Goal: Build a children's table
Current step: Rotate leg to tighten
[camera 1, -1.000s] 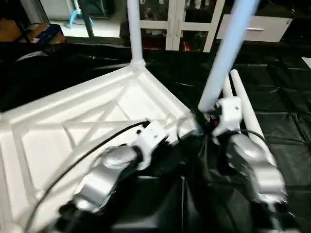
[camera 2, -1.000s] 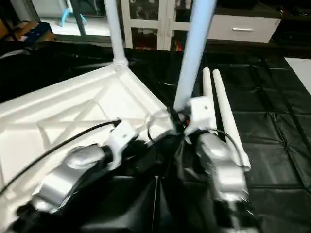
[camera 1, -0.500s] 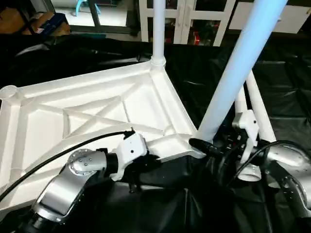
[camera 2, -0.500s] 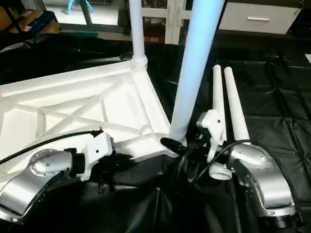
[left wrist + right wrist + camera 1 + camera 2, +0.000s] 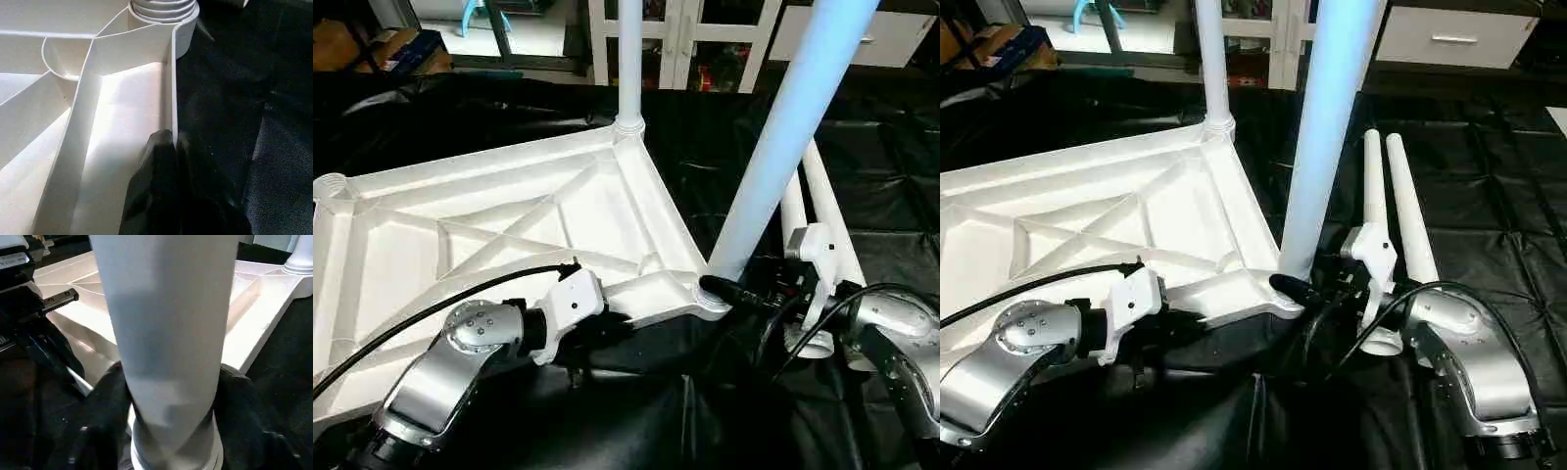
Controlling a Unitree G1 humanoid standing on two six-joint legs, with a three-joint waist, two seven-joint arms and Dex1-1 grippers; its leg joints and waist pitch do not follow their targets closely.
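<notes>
Over the last second our view has swung and moved in closer, and the near leg (image 5: 783, 147) still leans about as much as it did a second ago, with its foot in the near corner socket (image 5: 713, 299). We judge it close to seated, so this corner is nearly done.

At the left of the frame the upturned tabletop (image 5: 489, 245) lies ribs-up on the black-draped work table (image 5: 891, 137), reaching to centre. At lower left our left gripper (image 5: 171, 142) is pinched together on the tabletop's near rim, steadying it. At top centre the far leg (image 5: 629, 59) stands in its socket. Right of centre our right gripper (image 5: 168, 401) has one finger either side of the near leg's base, clasping it.

We count one tabletop, two legs standing, two spare legs (image 5: 1400, 206) lying side by side at right, and one empty socket (image 5: 331, 186) at far left.
</notes>
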